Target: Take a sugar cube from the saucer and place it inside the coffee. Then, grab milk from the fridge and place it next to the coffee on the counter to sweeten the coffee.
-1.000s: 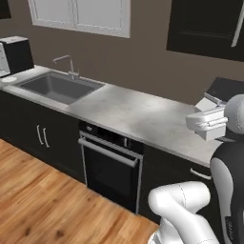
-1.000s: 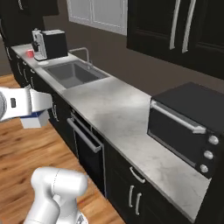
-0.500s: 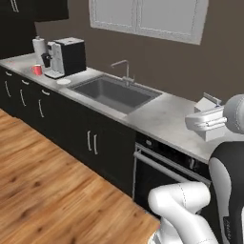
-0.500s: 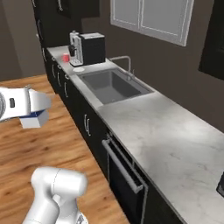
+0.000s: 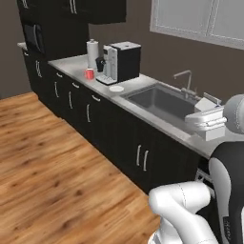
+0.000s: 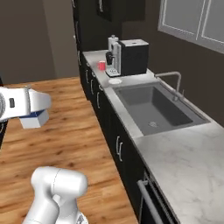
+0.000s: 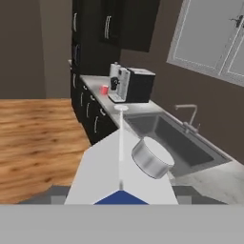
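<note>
The milk [image 7: 121, 169], a white carton with a gabled top, a round cap and a blue band, sits in my gripper [image 7: 121, 194], which is shut on it. From the base views the carton [image 6: 35, 119] hangs under the hand [image 6: 26, 104], over the wood floor and away from the counter. The coffee, a red mug [image 5: 89, 74], stands on the marble counter [image 5: 71, 66] left of the coffee machine. The white saucer [image 5: 116, 88] lies in front of that machine, near the sink. Any sugar cube is too small to make out. The fridge is out of view.
A black-and-silver coffee machine [image 5: 121, 62] and a paper-towel holder [image 5: 92, 49] stand behind the mug. A steel sink [image 6: 155, 107] with a tap takes up the counter's middle. Black cabinets [image 5: 109, 124] run below, and tall dark units [image 5: 43, 33] close the far end. Wood floor [image 5: 52, 162] lies open.
The whole picture has shifted: the base has travelled along the counter, from the oven end to the sink and coffee machine. The carton stays in the gripper.
</note>
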Robot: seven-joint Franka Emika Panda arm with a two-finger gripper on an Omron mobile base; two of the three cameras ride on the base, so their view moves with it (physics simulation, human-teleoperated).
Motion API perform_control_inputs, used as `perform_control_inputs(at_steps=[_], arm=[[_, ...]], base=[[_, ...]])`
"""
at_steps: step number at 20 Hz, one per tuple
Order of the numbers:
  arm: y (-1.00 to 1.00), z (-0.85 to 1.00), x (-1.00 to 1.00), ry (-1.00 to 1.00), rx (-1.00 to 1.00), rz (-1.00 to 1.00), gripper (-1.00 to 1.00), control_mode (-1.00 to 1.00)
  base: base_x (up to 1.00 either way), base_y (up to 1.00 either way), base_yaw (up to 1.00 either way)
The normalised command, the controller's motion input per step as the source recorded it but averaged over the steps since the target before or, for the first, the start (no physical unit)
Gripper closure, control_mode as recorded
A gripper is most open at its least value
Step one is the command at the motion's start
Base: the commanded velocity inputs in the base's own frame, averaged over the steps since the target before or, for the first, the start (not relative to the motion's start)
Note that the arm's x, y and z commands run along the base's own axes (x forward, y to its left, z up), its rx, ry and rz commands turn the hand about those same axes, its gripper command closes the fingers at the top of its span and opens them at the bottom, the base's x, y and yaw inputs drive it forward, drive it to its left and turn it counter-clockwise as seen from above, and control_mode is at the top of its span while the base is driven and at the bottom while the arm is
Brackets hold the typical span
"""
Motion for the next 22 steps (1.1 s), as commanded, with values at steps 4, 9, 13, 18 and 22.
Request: perform_control_inputs(at_steps=[4,9,13,18,22], arm=[[0.0,0.0,0.0,0.0,0.0,0.0,1.0,1.0],[0.0,0.0,0.0,0.0,0.0,0.0,1.0,1.0],[0.0,0.0,0.0,0.0,0.0,0.0,1.0,1.0],[0.0,0.0,0.0,0.0,0.0,0.0,1.0,1.0],[0.0,0.0,0.0,0.0,0.0,0.0,1.0,1.0]], base=[[1.0,0.44,0.31],[1.0,0.34,0.26],[1.0,0.24,0.14],[1.0,0.11,0.04],[1.0,0.1,0.0]])
